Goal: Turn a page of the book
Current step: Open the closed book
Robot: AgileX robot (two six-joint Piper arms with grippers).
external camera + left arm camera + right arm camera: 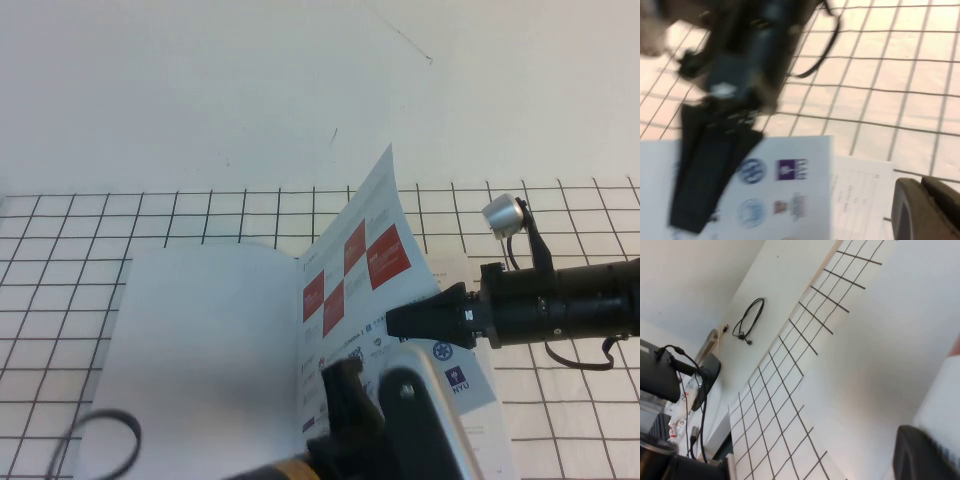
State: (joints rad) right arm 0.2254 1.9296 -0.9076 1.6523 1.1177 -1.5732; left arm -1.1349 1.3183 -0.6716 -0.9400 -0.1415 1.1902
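Note:
The book lies open on the grid table, its blank white left sheet (200,340) lying flat. The page (355,265), with red squares above small logos, is lifted and curls up from the spine, its far corner highest. My right gripper (392,322) reaches in from the right and is shut on the page near its middle. It shows blurred over the logos in the left wrist view (695,210). One of its fingers (925,460) shows against the white paper. My left gripper (345,385) is shut, high above the book's near edge, beside a page with a table (860,195).
A white table with a black grid (80,240) lies under the book. Plain white surface (250,90) lies beyond it. The left arm's grey body (420,420) fills the near middle. A black cable loop (100,440) hangs from the left arm at the near left, another (747,320) lies off the grid.

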